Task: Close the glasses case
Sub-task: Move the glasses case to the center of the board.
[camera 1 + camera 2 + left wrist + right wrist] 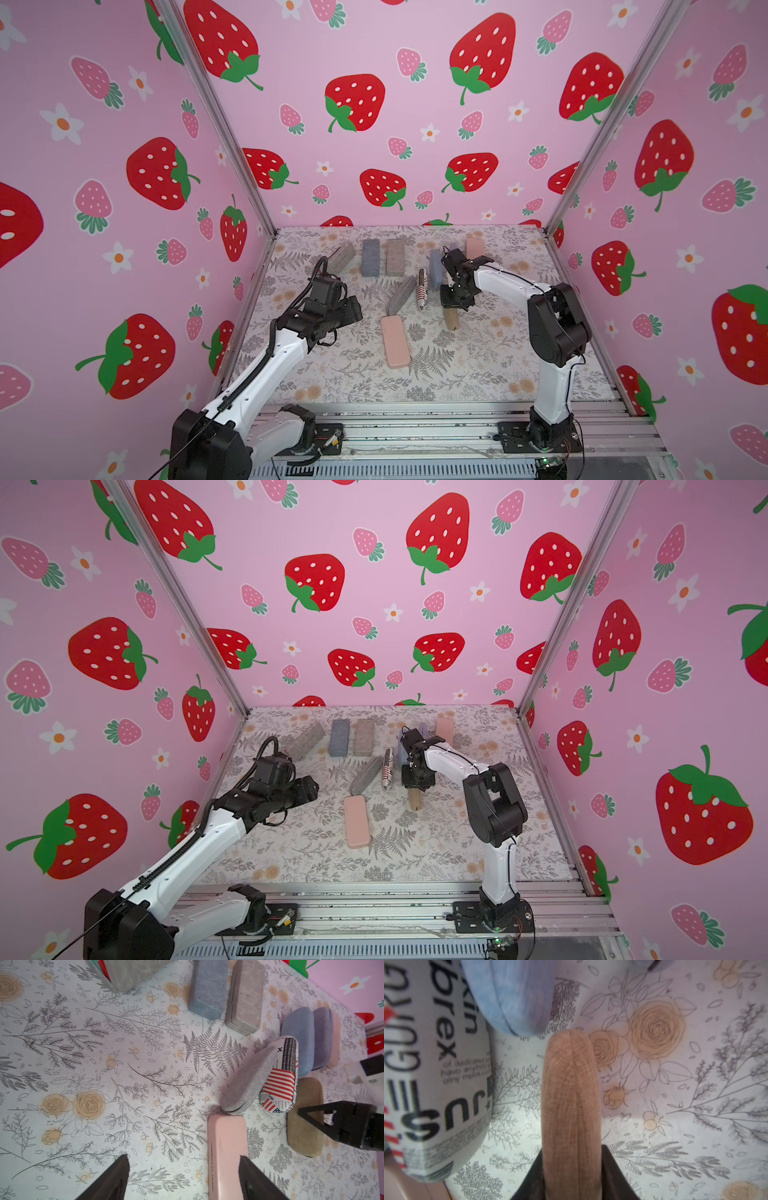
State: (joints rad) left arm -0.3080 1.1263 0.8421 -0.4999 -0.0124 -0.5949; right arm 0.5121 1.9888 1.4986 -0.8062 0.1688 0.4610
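A tan fabric glasses case (451, 321) (414, 801) stands on its long edge on the floral table, right of centre. My right gripper (453, 306) (415, 786) comes down from above and is shut on it. In the right wrist view the case (571, 1084) fills the gap between the two dark fingers (610, 1167), and its halves meet along a thin seam. The left wrist view shows its broad tan side (305, 1138) with the right gripper (311, 1118) on it. My left gripper (353, 309) (184, 1156) hangs open over the table, left of the cases, holding nothing.
A pink hard case (395, 341) (227, 1157) lies flat in front of a grey case (400, 296) and a flag-print case (421, 290). Blue and lilac cases (299, 1041) stand behind the tan one. Three block-like cases (370, 257) line the back; a pink one (474, 248) is at back right.
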